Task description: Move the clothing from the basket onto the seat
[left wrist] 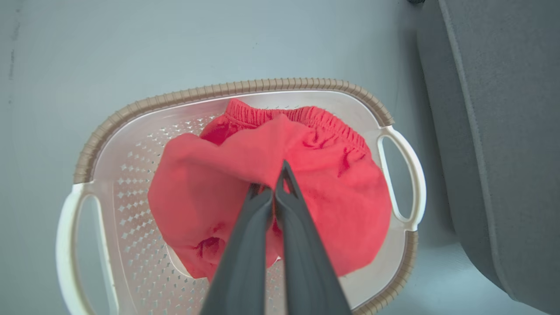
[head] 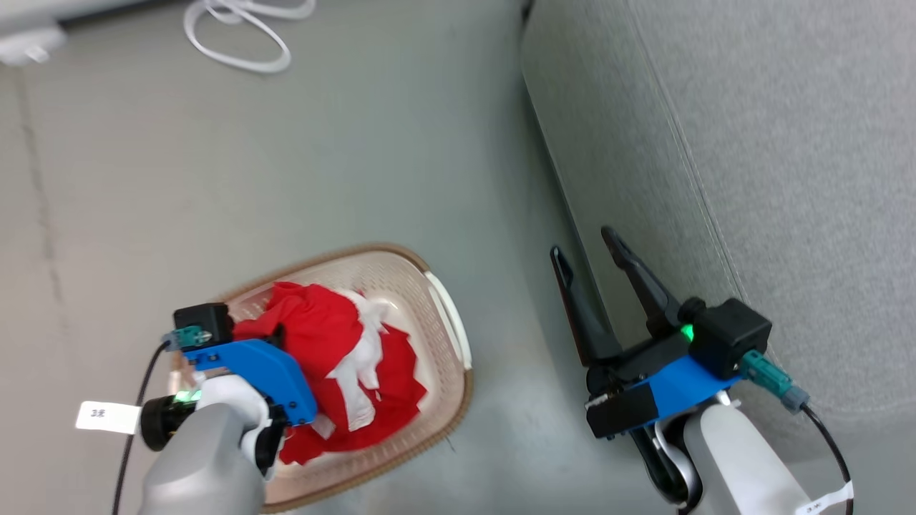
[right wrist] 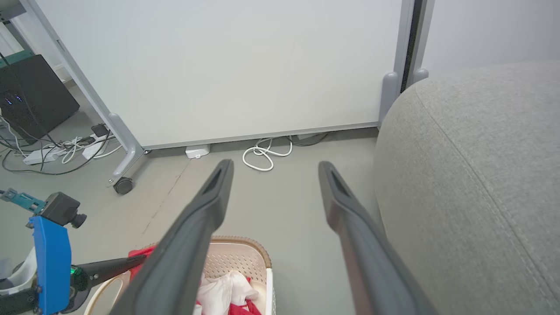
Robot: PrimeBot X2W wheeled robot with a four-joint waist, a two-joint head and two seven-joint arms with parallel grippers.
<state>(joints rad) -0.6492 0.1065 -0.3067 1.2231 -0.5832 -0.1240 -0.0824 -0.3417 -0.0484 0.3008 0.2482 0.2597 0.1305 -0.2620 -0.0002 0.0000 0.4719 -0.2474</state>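
The basket stands on the grey floor, cream with a brown rim. Red and white clothing lies heaped inside it. In the left wrist view the top piece is red clothing with an elastic waistband. My left gripper is shut on a fold of that red fabric near the heap's middle. In the head view the left gripper points down into the heap. My right gripper hangs open and empty beside the front edge of the grey seat, to the right of the basket.
A white cable coil lies on the floor beyond the basket. A white partition on casters stands behind it, with power strips and cables to the left. Bare floor separates the basket from the seat.
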